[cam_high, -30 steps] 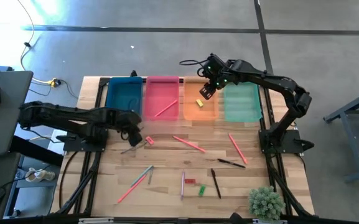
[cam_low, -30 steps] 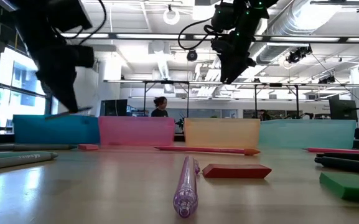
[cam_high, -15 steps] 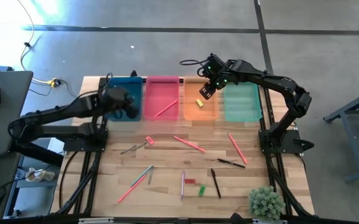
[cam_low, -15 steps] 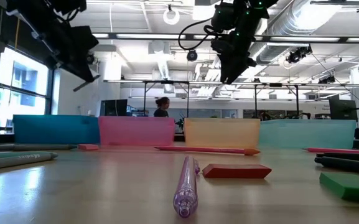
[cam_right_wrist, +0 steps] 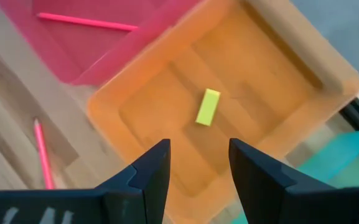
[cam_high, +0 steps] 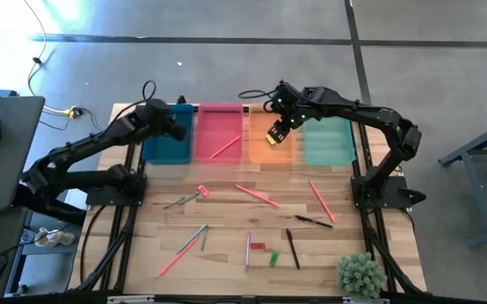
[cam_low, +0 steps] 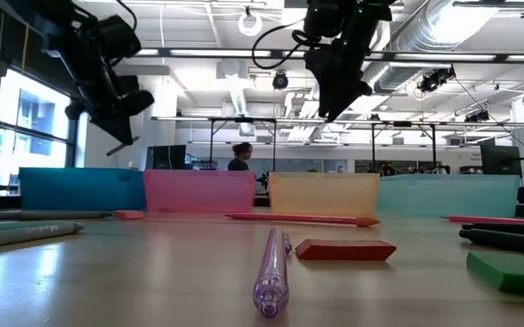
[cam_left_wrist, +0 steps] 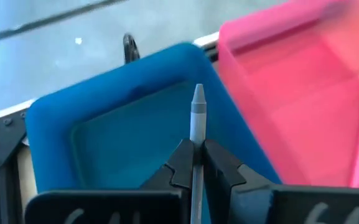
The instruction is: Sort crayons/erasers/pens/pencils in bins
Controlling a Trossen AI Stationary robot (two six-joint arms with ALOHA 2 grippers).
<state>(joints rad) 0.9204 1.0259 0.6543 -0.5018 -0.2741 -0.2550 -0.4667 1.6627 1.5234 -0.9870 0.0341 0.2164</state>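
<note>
high view: left gripper [cam_high: 178,128] is over the teal-blue bin [cam_high: 165,139], arm reaching across from the table's left edge. right gripper [cam_high: 277,133] hangs over the orange bin [cam_high: 272,145], w/ a yellow eraser [cam_high: 271,140] lying inside it. pink-red bin [cam_high: 219,135] sits btwn those two and holds one pink pencil [cam_high: 224,147] lying diagonal. mint-green bin [cam_high: 327,140] is at the right end of the row. on the wood in front of the bins: loose pink pencils [cam_high: 257,195], black pens [cam_high: 312,221], a red eraser [cam_high: 258,247] just beside a green eraser [cam_high: 273,257]. small green plant [cam_high: 359,274] at the near right corner.

low view: both arms hang above the bin row, left gripper [cam_low: 116,143] over the teal-blue end, right gripper [cam_low: 330,109] over the orange one. a purple pen [cam_low: 271,271] lies closest to the camera, red eraser [cam_low: 345,249] beside it. a person [cam_low: 241,156] stands far back in the room.

left wrist view: left gripper [cam_left_wrist: 195,163] fingers pinched tight on a grey pen [cam_left_wrist: 196,134], tip pointing up, held above the teal-blue bin [cam_left_wrist: 104,124]; pink-red bin [cam_left_wrist: 291,81] just beside.

right wrist view: right gripper [cam_right_wrist: 198,162] fingers spread apart, nothing btwn them, above the orange bin [cam_right_wrist: 279,74]. yellow eraser [cam_right_wrist: 208,106] rests on the bin floor. pink pencil [cam_right_wrist: 87,22] in the pink-red bin, another pink pencil [cam_right_wrist: 43,153] on the table.
</note>
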